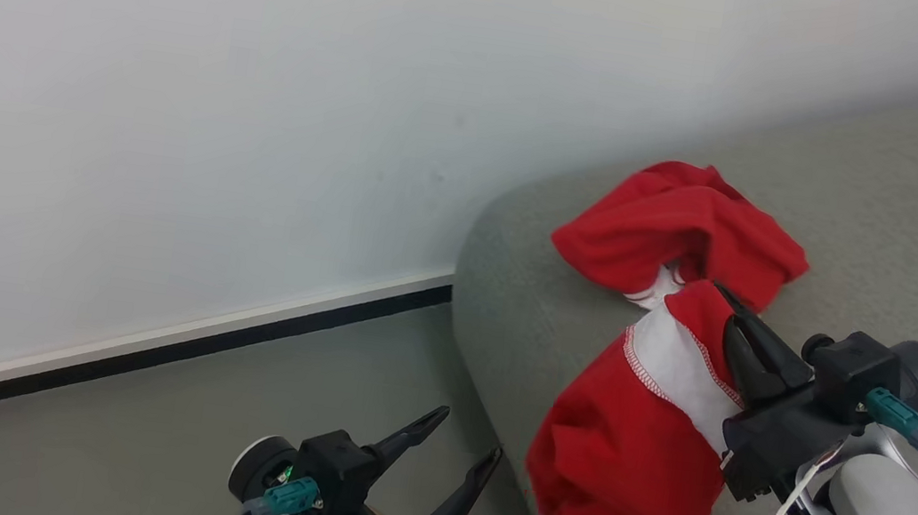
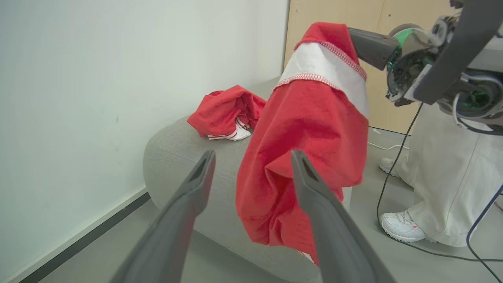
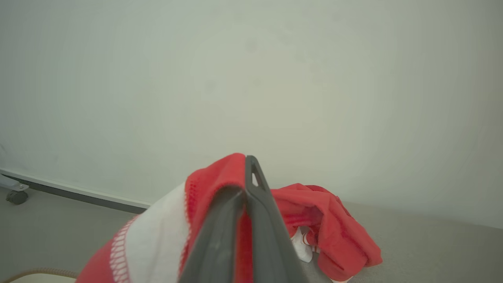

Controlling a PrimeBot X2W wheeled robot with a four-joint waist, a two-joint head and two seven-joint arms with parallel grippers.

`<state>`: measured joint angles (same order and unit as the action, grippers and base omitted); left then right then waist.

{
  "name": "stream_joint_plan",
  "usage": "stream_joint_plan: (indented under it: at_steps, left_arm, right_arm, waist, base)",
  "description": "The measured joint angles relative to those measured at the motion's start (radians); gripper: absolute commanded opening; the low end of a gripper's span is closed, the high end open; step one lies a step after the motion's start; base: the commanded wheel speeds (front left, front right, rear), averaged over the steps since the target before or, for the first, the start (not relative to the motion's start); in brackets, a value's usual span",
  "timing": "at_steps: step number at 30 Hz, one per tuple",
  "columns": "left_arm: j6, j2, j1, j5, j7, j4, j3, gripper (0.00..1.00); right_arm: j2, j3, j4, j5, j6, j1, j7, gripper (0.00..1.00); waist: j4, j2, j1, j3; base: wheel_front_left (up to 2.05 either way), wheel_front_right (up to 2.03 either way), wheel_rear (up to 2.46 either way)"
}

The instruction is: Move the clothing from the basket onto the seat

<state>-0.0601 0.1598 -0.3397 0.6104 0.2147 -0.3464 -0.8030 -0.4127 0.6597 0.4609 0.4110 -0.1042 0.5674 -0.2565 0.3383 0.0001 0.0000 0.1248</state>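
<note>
Right claw (image 1: 722,293) pinching red garment (image 1: 630,443) near its white panel, garment hanging over grey sofa (image 1: 878,218) edge. Second red garment (image 1: 679,226) crumpled on sofa. Left claw (image 1: 470,432) spread, empty, beside sofa.

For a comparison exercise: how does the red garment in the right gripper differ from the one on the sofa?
The held garment hangs from the right gripper; the lying garment sits crumpled on the sofa. The held garment shows a broad white panel; the lying garment only small white bits. Both are red.
</note>
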Motion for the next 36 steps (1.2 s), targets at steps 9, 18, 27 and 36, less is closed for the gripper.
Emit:
stream_joint_plan:
  at_steps: [9, 18, 27, 36]
  left_arm:
    - [0.013, -0.014, 0.002, -0.006, 0.007, 0.016, -0.006, 1.0]
    - [0.017, 0.001, -0.012, -0.022, 0.002, 0.033, -0.012, 1.0]
    - [0.022, 0.037, -0.076, -0.069, -0.016, 0.102, -0.012, 1.0]
    - [0.031, 0.06, -0.135, -0.114, -0.035, 0.188, -0.011, 1.0]
  right_arm:
    - [-0.05, -0.039, -0.044, 0.002, 0.007, 0.01, 0.0, 0.0]
    - [-0.121, -0.103, -0.019, 0.001, 0.005, 0.206, 0.02, 0.0]
    - [-0.19, -0.179, 0.086, -0.012, -0.001, 0.47, 0.083, 0.0]
    - [-0.275, -0.253, 0.205, -0.021, 0.009, 0.655, 0.142, 0.0]
  waist:
    - [0.095, -0.0001, 0.0, -0.044]
    - [0.105, 0.0, 0.0001, -0.132]
    - [0.065, 0.0001, 0.0002, -0.231]
    - [-0.002, 0.0001, 0.0001, -0.338]
  base:
    - [0.0, 0.0, 0.0]
    - [0.0, 0.0, 0.0]
    - [0.0, 0.0, 0.0]
    - [0.0, 0.0, 0.0]
